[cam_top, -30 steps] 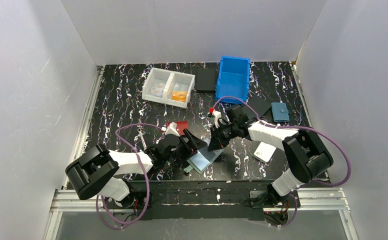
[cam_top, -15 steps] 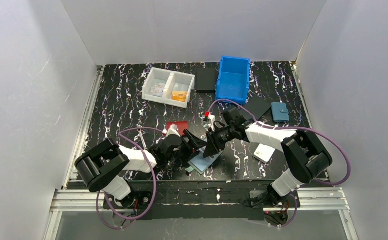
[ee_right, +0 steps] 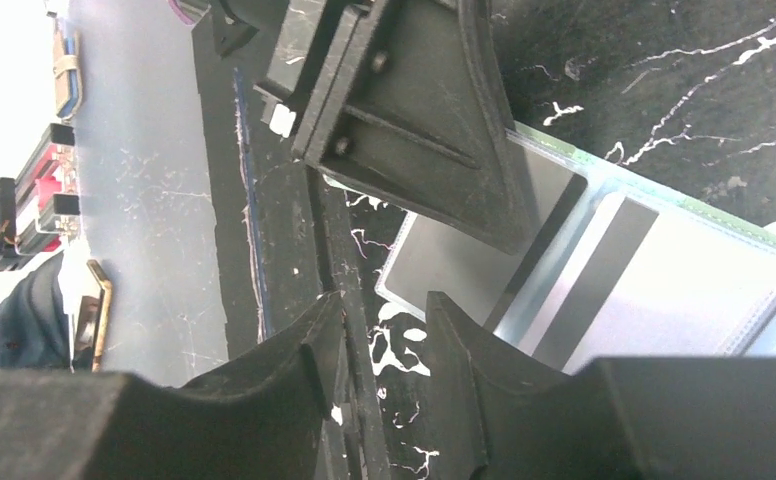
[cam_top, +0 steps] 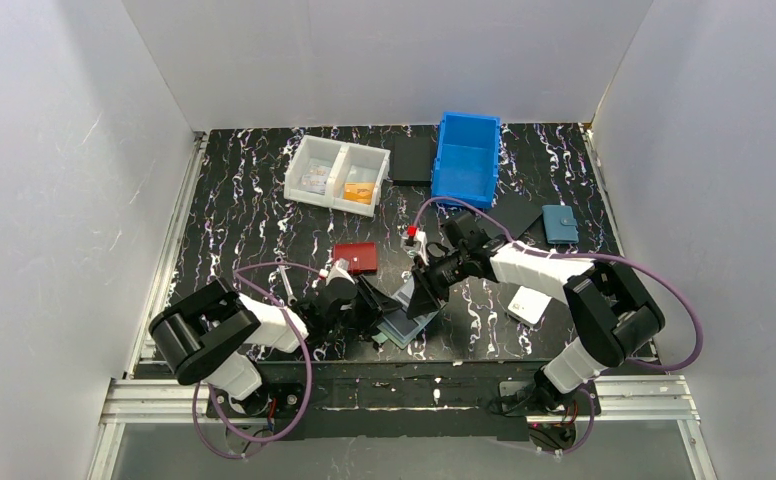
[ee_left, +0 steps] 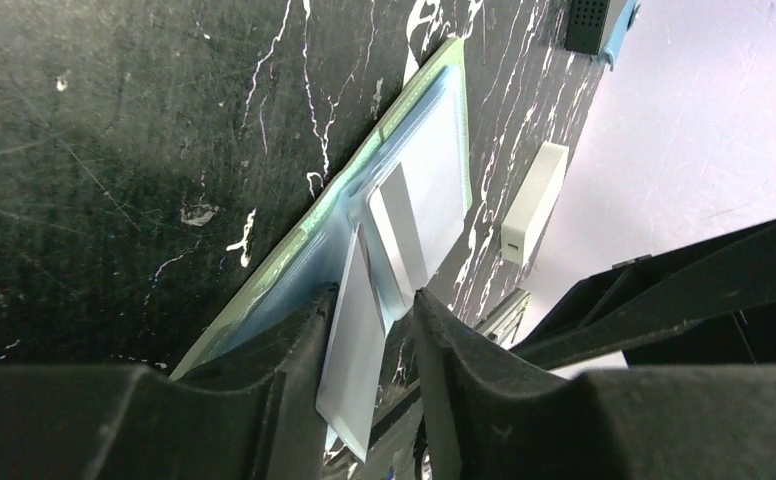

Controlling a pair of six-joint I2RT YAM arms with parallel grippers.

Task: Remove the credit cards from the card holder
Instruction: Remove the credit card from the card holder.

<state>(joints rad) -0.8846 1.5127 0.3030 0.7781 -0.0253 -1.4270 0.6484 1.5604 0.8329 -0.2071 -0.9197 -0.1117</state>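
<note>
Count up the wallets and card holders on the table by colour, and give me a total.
Open sage-green folding leather-like card holder: 1
Flat red rectangular wallet: 1
Teal-blue rectangular wallet with a snap tab: 1
Small white rectangular wallet: 1
Total: 4

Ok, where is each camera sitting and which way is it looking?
Top external: above and behind the bases, looking down on the table; both arms meet over the card holder.
Left wrist: on the left arm, looking along the left claw, a light blue card between the fingers.
Right wrist: on the right arm, looking past the open right claw at the left claw's finger.
Both wrist views share the card holder.
</note>
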